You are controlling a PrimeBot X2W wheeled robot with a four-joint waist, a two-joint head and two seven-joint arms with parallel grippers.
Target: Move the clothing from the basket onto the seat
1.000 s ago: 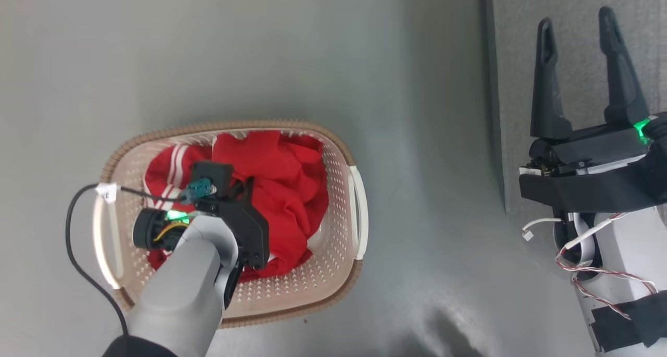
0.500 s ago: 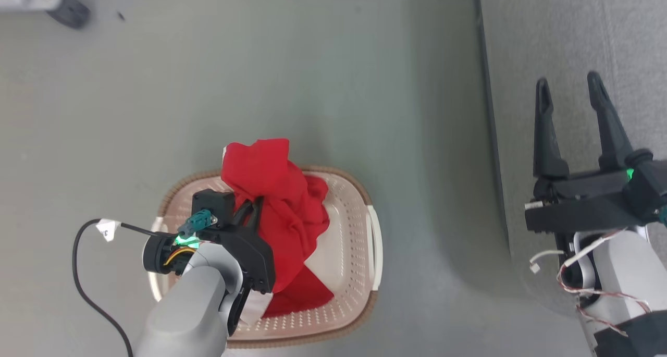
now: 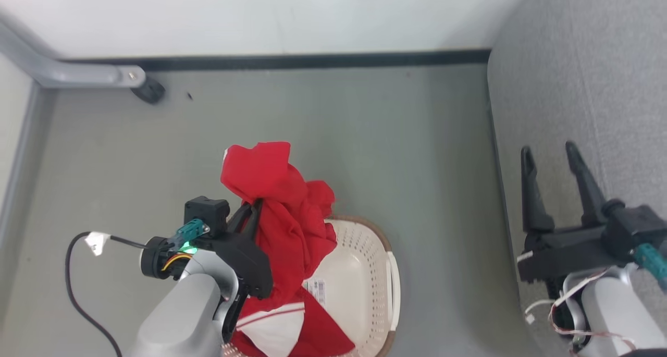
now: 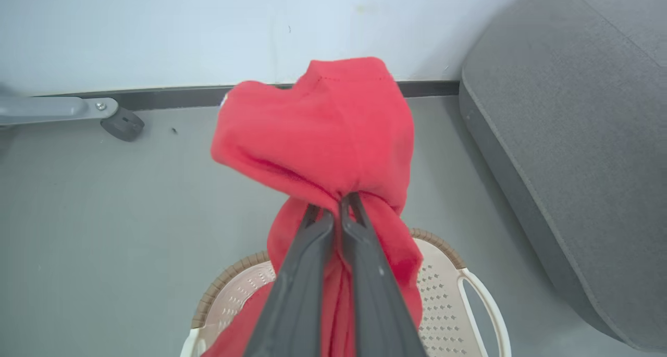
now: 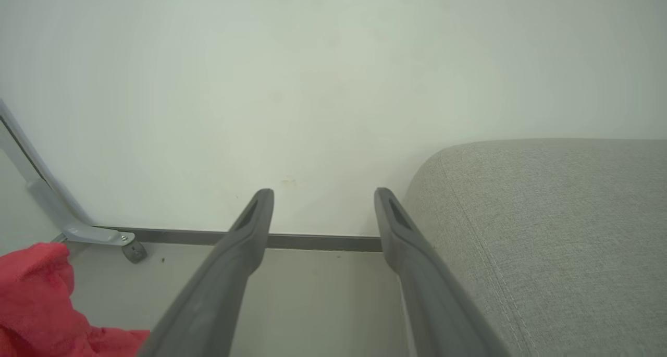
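Note:
My left gripper (image 3: 250, 212) is shut on the clothing (image 3: 281, 206), a bunch of bright red fabric held up above the basket (image 3: 365, 273). In the left wrist view the closed gripper (image 4: 336, 207) pinches the clothing (image 4: 323, 127), which drapes over and below the fingertips. A red piece with white stripe bands (image 3: 271, 315) trails at the basket's left side, with a white tag above it. The basket (image 4: 443, 273) is cream with a brown rim. The grey seat (image 3: 599, 86) is at the right. My right gripper (image 3: 550, 154) hangs open over the seat's edge; the right wrist view shows this gripper (image 5: 323, 195) empty.
A white wall and dark baseboard (image 3: 312, 61) close the far side. A grey metal leg with a black foot (image 3: 148, 91) stands at the far left. A black cable (image 3: 73, 284) loops off my left wrist. Grey floor lies between basket and seat (image 4: 573, 138).
The left gripper has lifted the red clothing up out of the basket. The head view has tilted up, now showing the wall and baseboard. The right gripper stays open.

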